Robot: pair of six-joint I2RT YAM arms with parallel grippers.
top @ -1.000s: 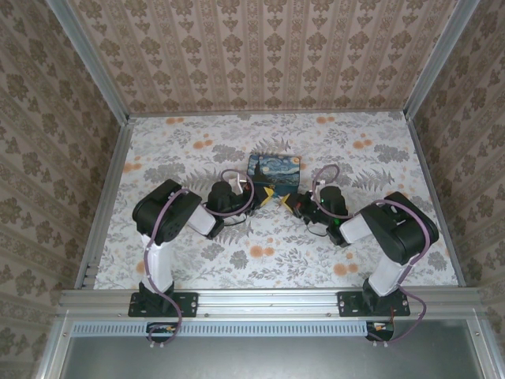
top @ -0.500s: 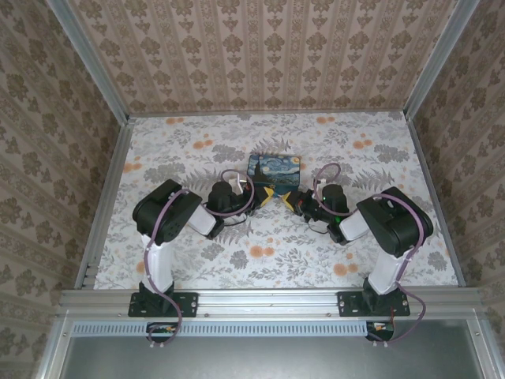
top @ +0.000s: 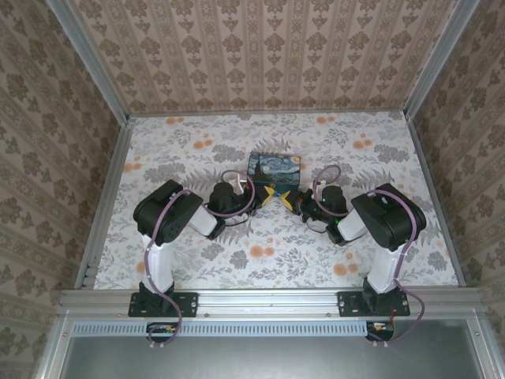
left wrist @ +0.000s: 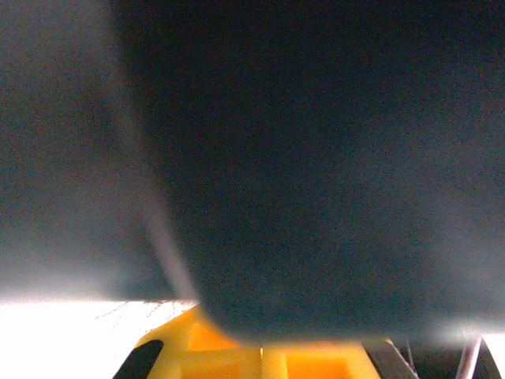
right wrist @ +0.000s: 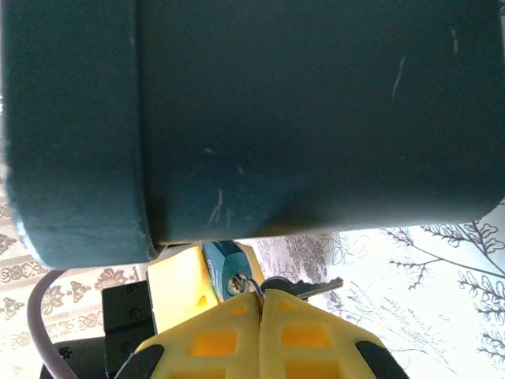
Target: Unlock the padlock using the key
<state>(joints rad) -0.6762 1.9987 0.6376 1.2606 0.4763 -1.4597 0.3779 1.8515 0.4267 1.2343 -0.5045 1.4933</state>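
Top view, left side: the left arm reaches in toward the middle of the floral table (top: pixel 181 142). The left gripper (top: pixel 266 195) sits at the near face of the starry blue box (top: pixel 274 168).

Left wrist view: the box (left wrist: pixel 316 158) is a dark, blurred mass very close to the lens. The left gripper (left wrist: pixel 262 359) shows as yellow fingers at the bottom edge, drawn together with no gap between them. What they have hold of cannot be told from here.

Right wrist view, from the left: one yellow finger (right wrist: pixel 180 278) of the left gripper lies against the left side of the padlock (right wrist: pixel 222 262). Whether the padlock is clamped cannot be told.
- The padlock is small and bluish, just under the lower edge of the box (right wrist: pixel 276 118).
- Its round keyhole faces the camera.

Just right of the keyhole is a thin wire key ring (right wrist: pixel 254 284), which rises from the seam of the right gripper (right wrist: pixel 259 298).
- The yellow fingers are pressed fully together.
- The ring appears pinched at their tips.

Further right, the key (right wrist: pixel 312 287) lies just behind the fingertips, its silver blade pointing right and away from the padlock. I cannot tell whether anything sits in the keyhole.

Top view, right side: the right gripper (top: pixel 282 197) meets the left one tip to tip in front of the box. The right arm is folded behind it.
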